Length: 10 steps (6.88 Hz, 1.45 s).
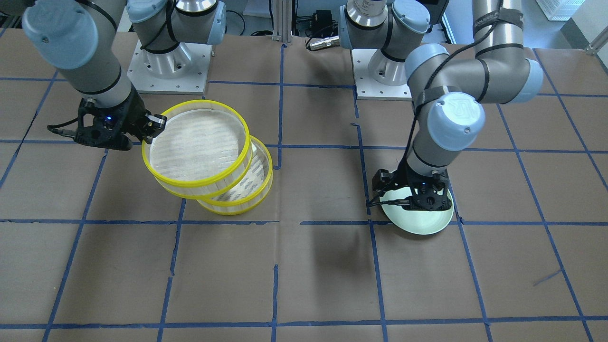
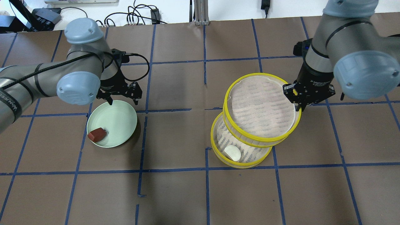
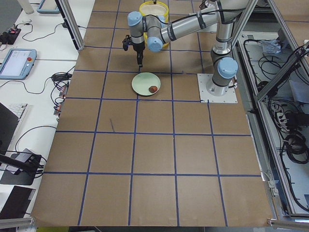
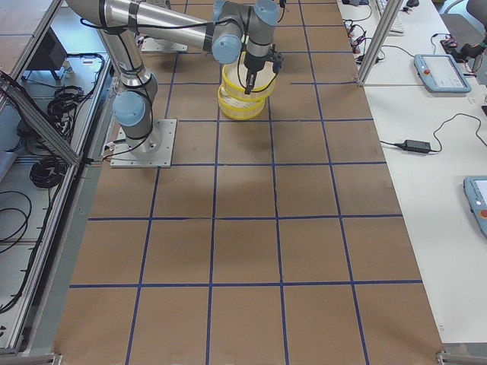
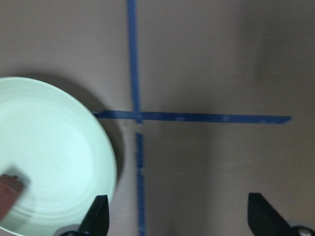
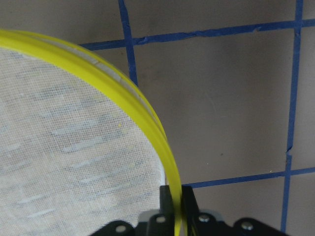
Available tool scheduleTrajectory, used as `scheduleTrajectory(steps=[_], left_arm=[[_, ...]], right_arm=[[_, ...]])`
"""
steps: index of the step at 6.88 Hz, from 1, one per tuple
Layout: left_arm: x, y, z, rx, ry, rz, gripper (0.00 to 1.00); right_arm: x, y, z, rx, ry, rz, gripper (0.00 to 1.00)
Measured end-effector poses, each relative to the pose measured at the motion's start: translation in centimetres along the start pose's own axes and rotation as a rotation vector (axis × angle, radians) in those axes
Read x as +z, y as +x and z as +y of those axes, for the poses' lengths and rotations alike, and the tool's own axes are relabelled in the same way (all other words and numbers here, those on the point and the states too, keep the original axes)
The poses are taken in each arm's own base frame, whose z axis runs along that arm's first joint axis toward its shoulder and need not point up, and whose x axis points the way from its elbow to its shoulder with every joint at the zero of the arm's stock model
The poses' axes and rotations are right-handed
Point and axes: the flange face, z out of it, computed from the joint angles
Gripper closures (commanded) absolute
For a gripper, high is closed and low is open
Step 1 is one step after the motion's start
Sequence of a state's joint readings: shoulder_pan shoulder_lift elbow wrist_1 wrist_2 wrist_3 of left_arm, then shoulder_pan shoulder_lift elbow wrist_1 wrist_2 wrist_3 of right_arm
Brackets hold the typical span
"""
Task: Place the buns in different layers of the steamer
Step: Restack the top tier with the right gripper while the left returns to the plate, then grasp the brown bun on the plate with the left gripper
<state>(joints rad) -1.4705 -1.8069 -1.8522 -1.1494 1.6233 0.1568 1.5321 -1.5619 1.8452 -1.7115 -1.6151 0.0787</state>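
The steamer's lower layer (image 2: 218, 147) rests on the table and holds the creamy white bun (image 2: 232, 152). My right gripper (image 2: 297, 99) is shut on the yellow rim of the upper layer (image 2: 262, 106) and holds it tilted, overlapping the lower layer; the wrist view shows the pads (image 6: 166, 196) pinching the rim (image 6: 147, 118). The upper layer (image 1: 194, 145) is empty. The reddish-brown bun (image 2: 97, 134) lies on the pale green plate (image 2: 120, 122). My left gripper (image 2: 122, 100) is open and empty above the plate's far edge, its fingertips (image 5: 98, 216) spread wide.
The table is brown paper with a blue tape grid. The two arm bases (image 1: 171, 66) stand at the robot's edge. The plate (image 1: 427, 225) is mostly hidden by the left arm in the front view.
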Motion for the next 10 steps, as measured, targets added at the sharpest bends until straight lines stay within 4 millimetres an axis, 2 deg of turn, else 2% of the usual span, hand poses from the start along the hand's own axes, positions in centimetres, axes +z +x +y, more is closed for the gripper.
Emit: scheduleTrajectory(steps=[1,2,3,4,5,7,8,10], left_arm=[[2.4,-3.5,1.1,0.06,-0.039,0.015,0.11],[4.6,-6.1,2.3,0.106,-0.068,0.035,0.1],[5.9,-7.8,3.0,0.137,-0.076,0.046,0.1],[6.8,-8.5,3.6,0.156,-0.094,0.039,0.11],[7.9,-8.9,4.1,0.167,-0.13,0.016,0.21],[9.2,-8.9,4.6,0.179,-0.174,-0.007,0.72],[9.2,-9.0,4.6,0.181,-0.18,-0.011,0.79],[8.7,-9.1,4.1,0.181,-0.177,-0.015,0.8]], right_arm=[[1.3,-1.6,0.7,0.02,0.01,0.003,0.92],[2.6,-2.9,1.2,0.024,0.02,0.005,0.92],[3.8,-3.7,1.6,0.029,0.023,0.008,0.92],[4.5,-4.1,1.7,0.034,0.026,0.011,0.92],[4.8,-4.2,1.7,0.033,0.027,0.014,0.92],[5.0,-4.3,1.7,0.029,0.026,0.015,0.92],[5.2,-4.3,1.6,0.028,0.023,0.015,0.92],[5.9,-4.4,1.3,0.031,0.006,0.021,0.91]])
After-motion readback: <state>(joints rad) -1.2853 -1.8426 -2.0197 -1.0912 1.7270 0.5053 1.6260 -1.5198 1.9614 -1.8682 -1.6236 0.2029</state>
